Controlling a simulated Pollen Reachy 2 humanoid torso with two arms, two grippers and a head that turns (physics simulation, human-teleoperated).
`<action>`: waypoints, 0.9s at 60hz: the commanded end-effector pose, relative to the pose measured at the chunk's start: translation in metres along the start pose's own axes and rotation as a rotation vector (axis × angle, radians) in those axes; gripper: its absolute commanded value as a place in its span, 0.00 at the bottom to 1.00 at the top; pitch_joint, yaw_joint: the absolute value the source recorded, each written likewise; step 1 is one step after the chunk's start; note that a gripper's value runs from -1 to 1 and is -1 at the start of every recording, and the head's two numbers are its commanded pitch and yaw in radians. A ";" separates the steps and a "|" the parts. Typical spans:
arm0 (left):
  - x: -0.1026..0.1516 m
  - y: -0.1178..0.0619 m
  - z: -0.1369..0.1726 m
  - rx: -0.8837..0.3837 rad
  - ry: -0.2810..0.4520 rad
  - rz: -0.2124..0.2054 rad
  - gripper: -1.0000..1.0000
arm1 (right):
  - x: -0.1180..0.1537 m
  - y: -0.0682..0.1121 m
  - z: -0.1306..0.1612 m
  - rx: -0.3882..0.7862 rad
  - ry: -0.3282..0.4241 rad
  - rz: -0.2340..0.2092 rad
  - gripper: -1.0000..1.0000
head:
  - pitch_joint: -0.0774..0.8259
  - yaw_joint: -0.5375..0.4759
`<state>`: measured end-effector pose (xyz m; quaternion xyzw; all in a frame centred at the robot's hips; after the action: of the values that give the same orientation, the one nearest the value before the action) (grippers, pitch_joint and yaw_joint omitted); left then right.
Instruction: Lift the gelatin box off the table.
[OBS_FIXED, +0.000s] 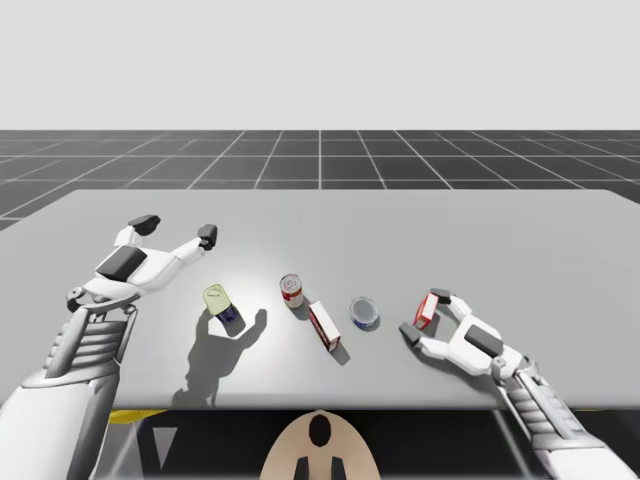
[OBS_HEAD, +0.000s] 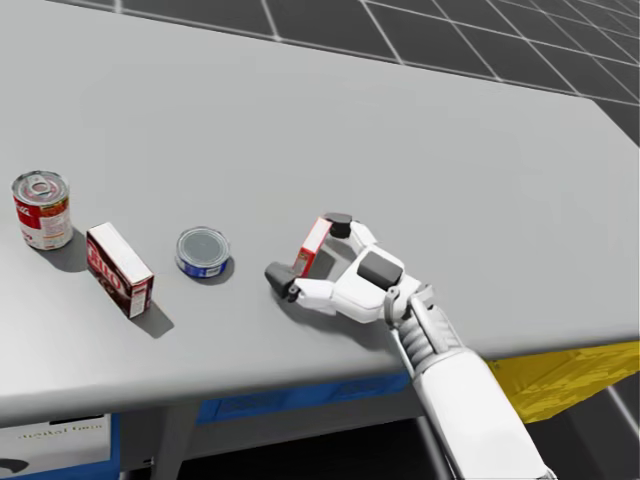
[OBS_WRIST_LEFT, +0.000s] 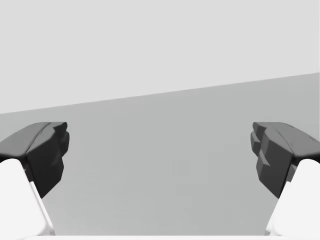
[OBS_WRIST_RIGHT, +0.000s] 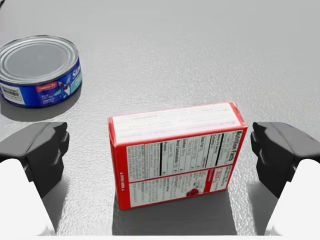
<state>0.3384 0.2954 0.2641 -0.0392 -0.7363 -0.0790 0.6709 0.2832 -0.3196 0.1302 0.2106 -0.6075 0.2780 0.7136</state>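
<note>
Red gelatin box (OBS_HEAD: 312, 243), partly hidden, inside right pincer (OBS_HEAD: 310, 254).

Three cans (OBS_FIXED: 222, 303) (OBS_FIXED: 291, 290) (OBS_FIXED: 364, 312), two boxes (OBS_FIXED: 324, 325) (OBS_FIXED: 426, 309)

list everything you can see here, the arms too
table: one, grey, carries everything
blue container: one, pale yellow-green top, nearest my left arm
tall red and white can: one, upright, right of the container
long red and white box: one, beside that can
flat blue can: one, silver lid, between the two boxes
small red box: one, on edge between the right pincer's fingers, untouched
left pincer: one, white with dark tips, open over the table
right pincer: one, same colours, open around the small red box
</note>
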 end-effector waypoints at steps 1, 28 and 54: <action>0.000 0.000 0.000 0.000 -0.003 -0.003 0.00 | -0.004 -0.006 -0.013 0.020 0.013 -0.006 0.00 | 0.88 0.13; -0.001 -0.001 0.000 -0.007 -0.002 -0.010 0.00 | -0.010 -0.008 -0.014 0.015 -0.002 0.009 0.98 | 0.85 0.12; -0.001 -0.004 0.001 -0.008 0.000 -0.016 0.00 | -0.012 -0.007 -0.013 0.018 0.002 0.030 0.97 | 0.50 0.06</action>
<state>0.3375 0.2923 0.2629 -0.0363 -0.7366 -0.0865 0.6698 0.2989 -0.3171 0.1206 0.2094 -0.6128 0.2919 0.7039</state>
